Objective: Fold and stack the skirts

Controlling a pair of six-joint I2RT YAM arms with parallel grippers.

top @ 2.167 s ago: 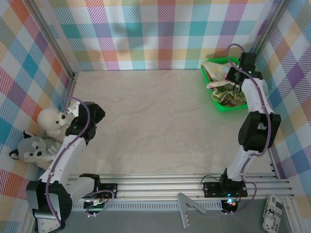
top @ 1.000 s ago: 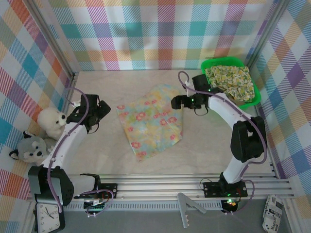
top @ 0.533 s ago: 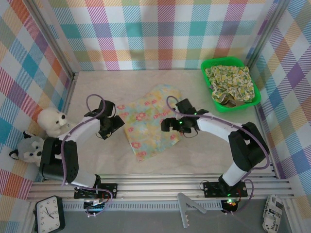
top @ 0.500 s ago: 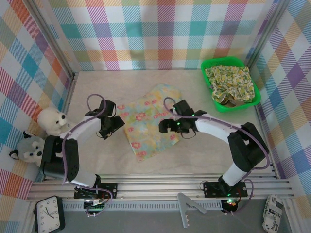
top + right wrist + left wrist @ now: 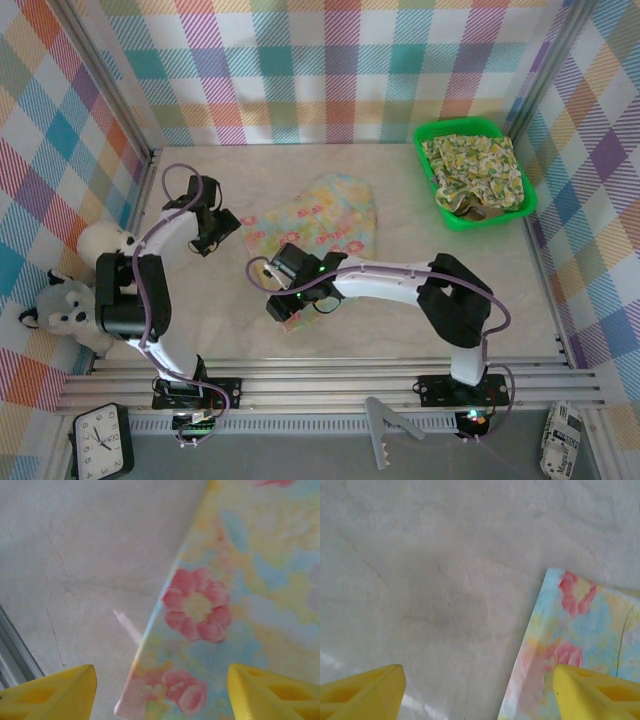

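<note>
My left pincer [image 5: 477, 692] and right pincer [image 5: 161, 692] hung spread apart over corners of the floral skirt [image 5: 325, 220]. I judged the first fold was starting, and next I needed both corners pinched.

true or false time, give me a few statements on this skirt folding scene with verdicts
1. The pale floral skirt lies spread on the table. True.
2. The green tray is empty. False: a yellow-green floral skirt lies in it.
3. The right tool is at a corner of the pale floral skirt, jaws apart. True.
4. The left tool grips a plush toy. False: it is open at another corner of that skirt; the white plush toy sits by the left wall.
</note>
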